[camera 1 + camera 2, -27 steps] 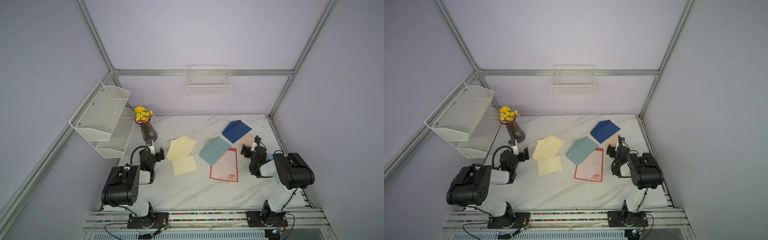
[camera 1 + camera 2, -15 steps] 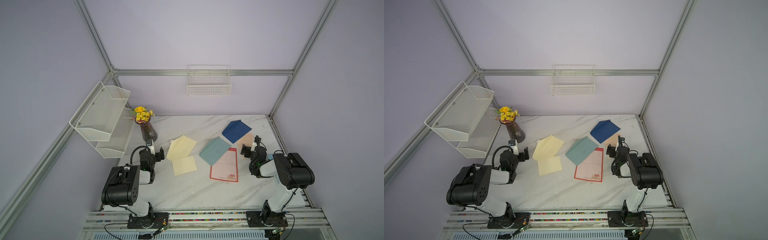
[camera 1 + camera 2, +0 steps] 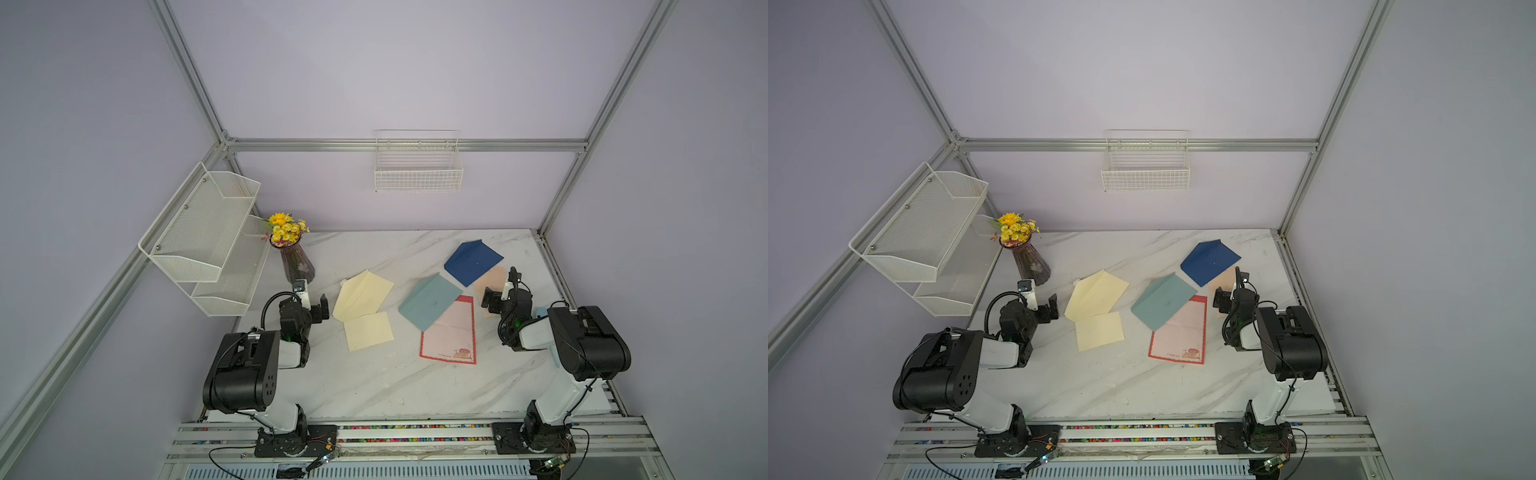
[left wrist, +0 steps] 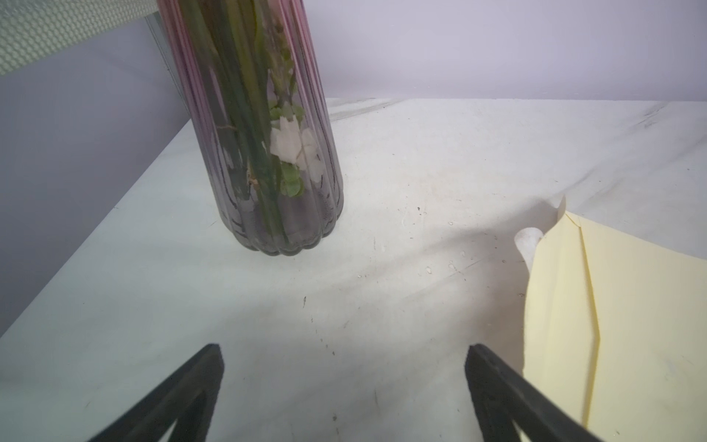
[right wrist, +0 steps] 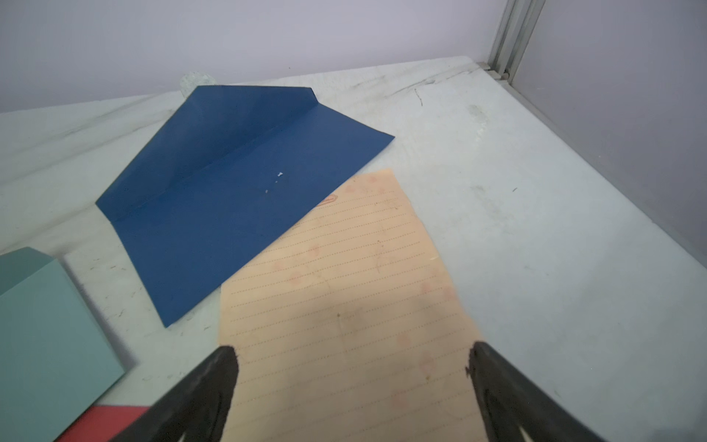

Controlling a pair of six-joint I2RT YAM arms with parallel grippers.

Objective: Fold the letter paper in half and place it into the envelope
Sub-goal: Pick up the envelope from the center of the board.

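Note:
Three open envelopes lie on the marble table: cream, teal and dark blue. A red-bordered letter paper lies flat, partly under the teal one. A peach lined letter paper lies partly under the blue envelope. A cream sheet overlaps the near edge of the cream envelope. My right gripper hangs open just over the peach paper, nothing between its fingers. My left gripper is open over bare table, the cream envelope beside it.
A glass vase with yellow flowers stands close ahead of the left gripper. A white mesh shelf hangs over the table's left edge. A wire basket hangs on the back wall. Frame posts border the table.

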